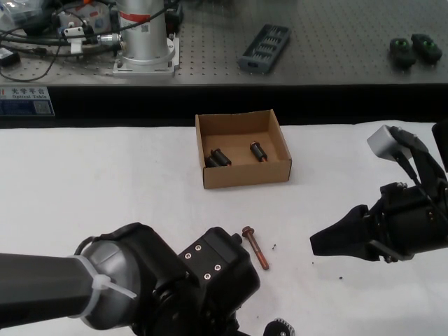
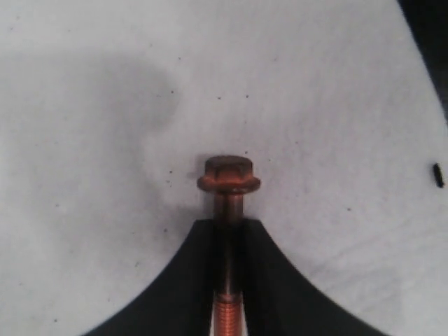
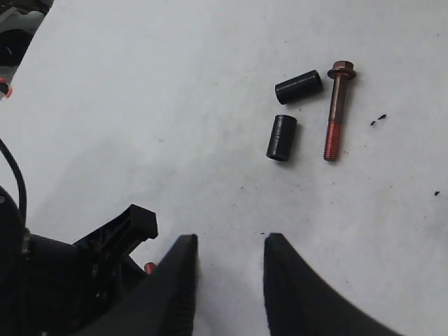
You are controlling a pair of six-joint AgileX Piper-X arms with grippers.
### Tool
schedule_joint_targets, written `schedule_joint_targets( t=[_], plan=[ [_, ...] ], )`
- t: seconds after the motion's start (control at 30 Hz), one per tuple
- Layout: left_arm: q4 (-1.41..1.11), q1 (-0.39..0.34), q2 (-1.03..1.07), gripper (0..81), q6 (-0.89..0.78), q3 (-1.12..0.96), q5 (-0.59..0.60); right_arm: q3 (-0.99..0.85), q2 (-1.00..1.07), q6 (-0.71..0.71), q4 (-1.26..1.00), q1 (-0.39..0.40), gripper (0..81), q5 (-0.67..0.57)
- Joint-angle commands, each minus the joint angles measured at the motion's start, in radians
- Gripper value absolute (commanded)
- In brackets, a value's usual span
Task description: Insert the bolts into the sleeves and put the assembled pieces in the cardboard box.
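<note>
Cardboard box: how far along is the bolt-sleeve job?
Done: assembled bolt-and-sleeve pieces lie in the open brown cardboard box. In hand: left jaws shut on a copper-coloured hex bolt. Left: two short black cylindrical sleeves and another copper bolt loose on the white bench; right jaws open, empty.

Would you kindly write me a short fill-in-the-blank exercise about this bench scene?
1. The left gripper clamps the shaft of a copper-coloured ___.
2. Beside the loose bolt lie ___ black sleeves.
3. The right gripper is ___, holding nothing.
4. Assembled pieces lie in the ___ box.
Missing words: bolt; two; open; cardboard.
</note>
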Motion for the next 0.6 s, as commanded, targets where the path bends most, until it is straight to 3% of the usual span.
schedule_joint_targets(
  t=[0.0, 0.17, 0.47, 0.57],
  plan=[
    [0.017, -0.001, 0.01, 6.5, -0.06, -0.001, -0.089, -0.001, -0.004, 0.001, -0.008, -0.004, 24.7, -0.018],
    [-0.09, 0.026, 0.01, 6.5, -0.297, -0.001, -0.106, -0.001, -0.004, 0.001, -0.008, -0.004, 24.7, -0.018],
    [-0.359, 0.161, -0.059, 6.5, -1.056, -0.036, -0.13, -0.001, -0.004, -0.007, -0.02, -0.004, 24.7, -0.003],
    [-0.408, 0.217, -0.111, 6.5, -1.139, -0.035, -0.13, -0.001, -0.004, -0.027, -0.031, -0.004, 24.7, 0.01]
  ],
)
